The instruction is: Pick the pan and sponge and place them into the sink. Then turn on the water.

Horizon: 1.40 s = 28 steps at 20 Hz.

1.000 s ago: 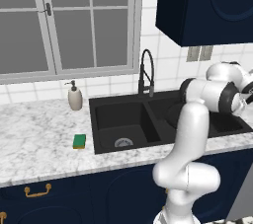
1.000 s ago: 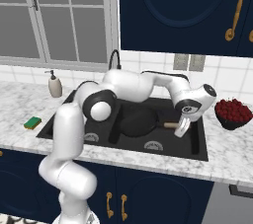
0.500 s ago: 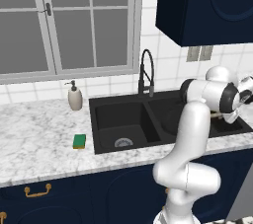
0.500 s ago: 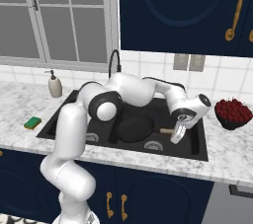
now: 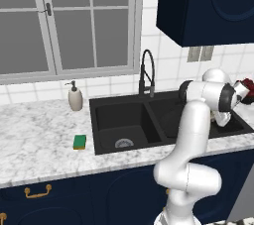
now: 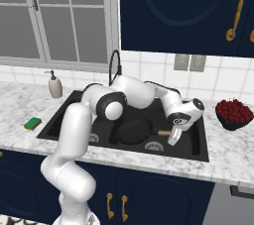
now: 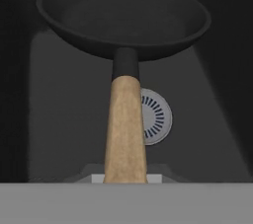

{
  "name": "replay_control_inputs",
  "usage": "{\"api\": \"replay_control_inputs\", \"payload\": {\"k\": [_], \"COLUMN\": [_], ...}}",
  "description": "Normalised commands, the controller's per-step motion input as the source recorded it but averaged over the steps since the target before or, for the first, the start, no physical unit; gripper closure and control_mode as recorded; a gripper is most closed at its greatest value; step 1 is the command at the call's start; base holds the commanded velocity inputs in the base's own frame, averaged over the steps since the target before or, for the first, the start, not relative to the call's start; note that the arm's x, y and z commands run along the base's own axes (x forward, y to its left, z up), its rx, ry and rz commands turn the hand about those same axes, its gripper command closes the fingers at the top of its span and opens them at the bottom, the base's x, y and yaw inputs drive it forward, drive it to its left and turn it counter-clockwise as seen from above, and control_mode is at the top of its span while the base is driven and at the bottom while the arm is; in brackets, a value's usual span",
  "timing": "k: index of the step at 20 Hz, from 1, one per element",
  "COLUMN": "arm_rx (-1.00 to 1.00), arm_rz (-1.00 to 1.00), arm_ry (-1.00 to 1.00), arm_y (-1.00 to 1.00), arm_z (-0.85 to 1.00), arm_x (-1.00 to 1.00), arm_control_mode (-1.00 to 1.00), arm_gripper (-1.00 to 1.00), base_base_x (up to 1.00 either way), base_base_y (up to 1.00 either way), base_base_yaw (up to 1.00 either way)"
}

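This is looking like a home kitchen, rendered rather than real. A black double sink (image 5: 149,122) is sitting sunk into a white marbled counter (image 5: 39,140), and a tall black arched faucet (image 5: 146,73) is rising behind the sink's middle. Left of the sink a soap bottle (image 5: 75,96) is standing by the wall and a green sponge (image 5: 79,141) is lying near the counter's front edge. Behind the sink a paned window (image 5: 69,21) is filling the white-tiled wall. Dark blue cupboards with brass handles are running below the sink and hanging above its right side (image 6: 183,11). Right of the sink a bowl of red fruit (image 6: 234,114) is resting on the counter.
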Motion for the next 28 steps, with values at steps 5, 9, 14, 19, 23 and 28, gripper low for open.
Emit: {"api": "replay_control_inputs", "payload": {"k": [5, 9, 14, 19, 23, 28], "arm_rx": [0.0, 0.0, 0.0, 0.0, 0.0, 0.0], "arm_rz": [0.0, 0.0, 0.0, 0.0, 0.0, 0.0], "arm_ry": [0.0, -0.01, 0.0, 0.0, 0.0, 0.0], "arm_y": [0.0, 0.0, 0.0, 0.0, 0.0, 0.0], "arm_z": [-0.49, -0.39, -0.21, -0.15, -0.17, -0.24], "arm_x": [0.31, 0.3, 0.44, 0.37, 0.0, 0.0], "arm_control_mode": [-1.0, -1.0, -1.0, -1.0, -1.0, -1.0], "arm_gripper": [1.0, 1.0, 1.0, 1.0, 1.0, 1.0], "base_base_x": [0.0, 0.0, 0.0, 0.0, 0.0, 0.0], "base_base_y": [0.0, 0.0, 0.0, 0.0, 0.0, 0.0], "base_base_yaw": [0.0, 0.0, 0.0, 0.0, 0.0, 0.0]}}
